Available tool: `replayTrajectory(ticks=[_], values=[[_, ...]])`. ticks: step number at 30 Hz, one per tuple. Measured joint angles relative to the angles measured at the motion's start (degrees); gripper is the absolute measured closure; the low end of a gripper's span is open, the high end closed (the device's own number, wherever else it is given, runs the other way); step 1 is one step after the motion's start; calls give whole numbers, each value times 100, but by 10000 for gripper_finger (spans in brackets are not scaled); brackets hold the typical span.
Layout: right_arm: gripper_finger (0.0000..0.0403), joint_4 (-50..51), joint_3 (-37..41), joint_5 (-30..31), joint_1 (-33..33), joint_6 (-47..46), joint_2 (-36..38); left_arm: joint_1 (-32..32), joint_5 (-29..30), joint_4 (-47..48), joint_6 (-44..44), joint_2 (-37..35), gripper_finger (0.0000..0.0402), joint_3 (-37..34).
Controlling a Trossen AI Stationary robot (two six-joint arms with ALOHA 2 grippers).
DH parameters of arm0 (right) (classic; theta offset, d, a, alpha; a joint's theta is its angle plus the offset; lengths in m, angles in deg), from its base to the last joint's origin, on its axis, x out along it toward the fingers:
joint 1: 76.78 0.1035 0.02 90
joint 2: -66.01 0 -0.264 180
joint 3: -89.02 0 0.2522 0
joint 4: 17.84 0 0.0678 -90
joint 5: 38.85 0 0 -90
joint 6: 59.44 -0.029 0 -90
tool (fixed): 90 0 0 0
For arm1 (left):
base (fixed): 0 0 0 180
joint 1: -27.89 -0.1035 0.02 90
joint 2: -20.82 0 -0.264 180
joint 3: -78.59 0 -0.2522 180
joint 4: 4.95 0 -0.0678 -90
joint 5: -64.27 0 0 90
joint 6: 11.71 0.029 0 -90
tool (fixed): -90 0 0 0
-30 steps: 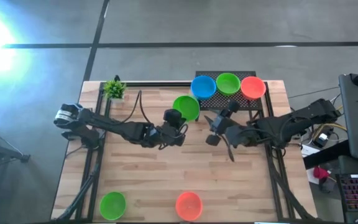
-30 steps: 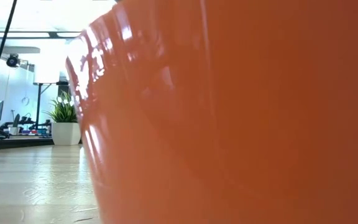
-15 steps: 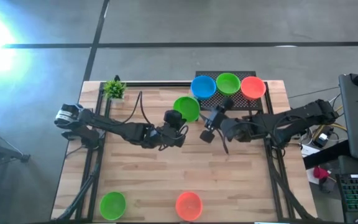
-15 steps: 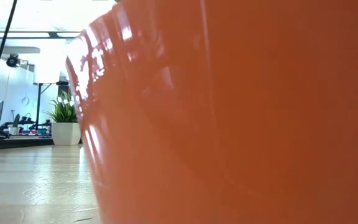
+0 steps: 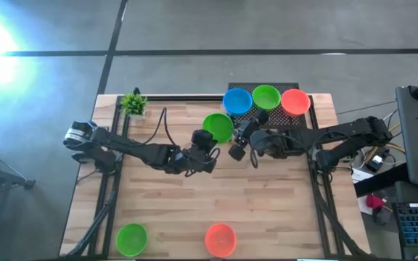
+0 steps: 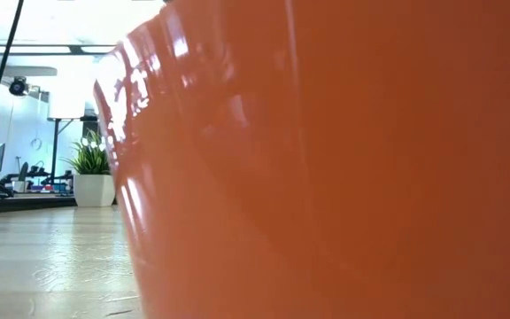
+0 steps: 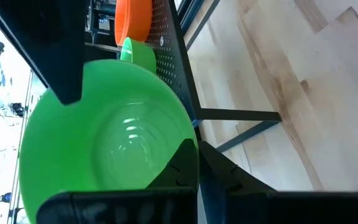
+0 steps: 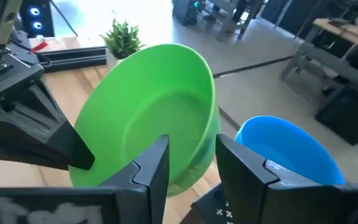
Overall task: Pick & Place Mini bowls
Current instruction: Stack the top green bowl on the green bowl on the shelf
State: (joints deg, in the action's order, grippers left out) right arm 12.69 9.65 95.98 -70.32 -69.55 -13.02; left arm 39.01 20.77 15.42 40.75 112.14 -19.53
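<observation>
No text, label, brand, number or sign can be read, though the background is perhaps too blurred.

The bowl in my left hand [image 5: 203, 145] is green [image 5: 217, 126]. Behind it stand blue [image 5: 236, 101], green [image 5: 265, 96] and orange-red [image 5: 294, 101] bowls on a black perforated tray [image 5: 296, 120]; the table [image 5: 173, 203] is pale wood.

A robotics lab or workshop: a pale wooden counter [image 5: 194, 196] on a grey concrete floor [image 5: 194, 29], cabled equipment [image 5: 412, 210] alongside, bright open hall behind.
</observation>
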Motion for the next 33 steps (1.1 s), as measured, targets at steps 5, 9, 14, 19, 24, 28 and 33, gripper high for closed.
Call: replayTrajectory(ticks=[5, 9, 14, 19, 24, 28, 33], values=[[285, -3, 0, -588, -176, -264, -22, 20, 81, 12, 0, 0, 402, -4], [296, 86, 0, -682, -257, -484, -32, 30, 105, 20, 2, 0, 402, -4], [338, 133, 0, -720, -356, -564, -32, 34, 121, -7, 4, 0, 402, -7], [387, 127, 0, -716, -383, -537, -32, 41, 103, -59, 2, 0, 401, -4], [393, 140, 0, -718, -383, -514, -32, 38, 96, -59, -151, 0, 394, 0], [394, 144, 0, -723, -380, -505, -32, 36, 87, -63, -217, 0, 380, 2], [394, 173, 0, -721, -382, -488, -32, 36, 116, -54, -318, -2, 342, 7]])
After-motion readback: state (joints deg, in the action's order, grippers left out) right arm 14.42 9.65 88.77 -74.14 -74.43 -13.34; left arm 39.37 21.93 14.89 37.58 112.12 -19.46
